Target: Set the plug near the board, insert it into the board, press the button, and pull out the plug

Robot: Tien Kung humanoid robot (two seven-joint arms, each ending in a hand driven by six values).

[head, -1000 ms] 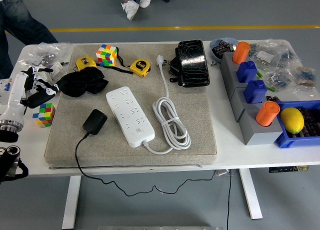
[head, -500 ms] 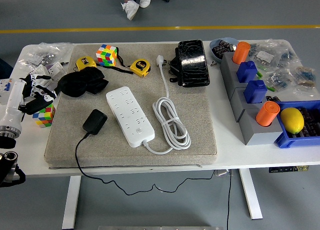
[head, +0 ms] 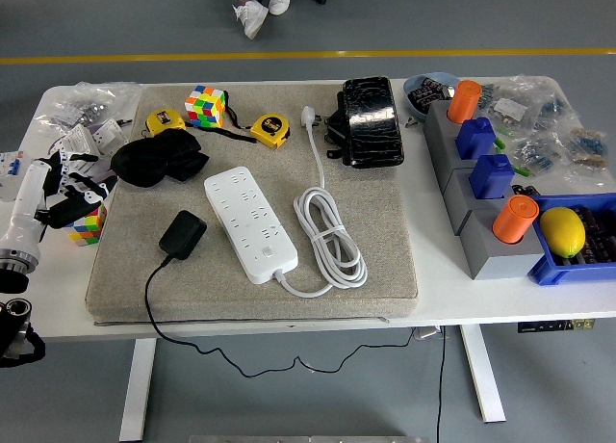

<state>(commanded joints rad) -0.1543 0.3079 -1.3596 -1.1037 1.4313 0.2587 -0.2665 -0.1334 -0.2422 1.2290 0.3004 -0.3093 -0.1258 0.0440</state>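
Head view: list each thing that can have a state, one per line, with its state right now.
Black plug: lying loose on the mat, not inserted, cable trailing off the near edge.
Power strip: flat on the mat, every socket empty.
Power strip's white cord: coiled beside the strip, its own plug unconnected.
Left robot hand: at the table's left edge by a colour cube, holding nothing.
Yellow tape measures: tape retracted.

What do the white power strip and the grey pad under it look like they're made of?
The power strip looks like hard, smooth white plastic: it has crisp moulded edges and a slight sheen. The pad looks like a soft felt or woven fabric mat, judging by its matte, speckled grey-beige surface and rounded, slightly thick edge. Neither can be confirmed by sight alone.
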